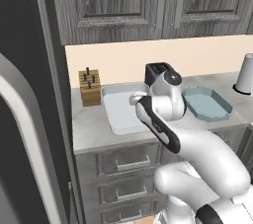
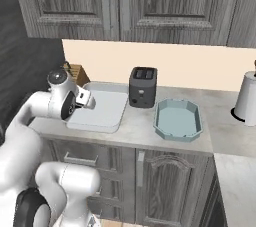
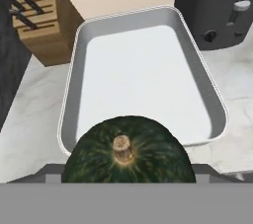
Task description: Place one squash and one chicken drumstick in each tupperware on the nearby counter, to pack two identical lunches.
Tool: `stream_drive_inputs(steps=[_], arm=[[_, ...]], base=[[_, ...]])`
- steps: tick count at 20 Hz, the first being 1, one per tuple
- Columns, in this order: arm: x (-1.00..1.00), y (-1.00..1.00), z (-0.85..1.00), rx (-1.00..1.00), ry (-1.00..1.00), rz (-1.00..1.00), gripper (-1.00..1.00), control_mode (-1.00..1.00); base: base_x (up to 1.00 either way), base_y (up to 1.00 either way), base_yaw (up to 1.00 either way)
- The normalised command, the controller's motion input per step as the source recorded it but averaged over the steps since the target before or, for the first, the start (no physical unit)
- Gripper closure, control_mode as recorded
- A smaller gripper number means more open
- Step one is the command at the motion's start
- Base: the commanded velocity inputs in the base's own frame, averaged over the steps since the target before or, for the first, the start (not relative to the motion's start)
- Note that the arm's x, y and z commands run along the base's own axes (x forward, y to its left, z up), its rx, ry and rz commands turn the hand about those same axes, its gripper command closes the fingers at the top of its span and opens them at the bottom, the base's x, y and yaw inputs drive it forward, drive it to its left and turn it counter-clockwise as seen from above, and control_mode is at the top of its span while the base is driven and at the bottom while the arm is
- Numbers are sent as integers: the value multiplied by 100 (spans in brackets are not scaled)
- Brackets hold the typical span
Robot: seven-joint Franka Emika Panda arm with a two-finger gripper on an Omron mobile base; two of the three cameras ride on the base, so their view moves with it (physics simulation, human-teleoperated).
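A dark green squash [image 3: 127,156] with a tan stem sits between the fingers of my gripper [image 2: 86,101], which is shut on it. It hangs just over the near edge of the large white rectangular tupperware [image 3: 143,80] on the counter [image 1: 91,129]. In the left base view that tupperware [image 1: 118,112] lies partly behind my arm. The pale blue-green octagonal tupperware [image 2: 177,120] stands to its right, with nothing in it. The chicken drumstick is out of view.
A black toaster [image 2: 143,87] stands behind and between the two containers. A wooden knife block [image 1: 90,87] stands at the counter's left end, beside a tall dark unit. A white paper towel roll [image 2: 247,98] stands far right.
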Motion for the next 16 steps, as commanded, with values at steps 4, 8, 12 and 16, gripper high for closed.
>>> stream_drive_inputs(steps=[4, 8, 12, 16], arm=[[77, 0, -36, 0, 9, 0, 100, -100], [83, 0, -35, 0, 11, 0, 100, -100], [82, 0, -30, 0, 11, 0, 100, -100], [79, 0, -35, 0, 10, 0, 100, -100]], base=[[0, 0, 0], [0, 0, 0], [0, 0, 0], [0, 0, 0]])
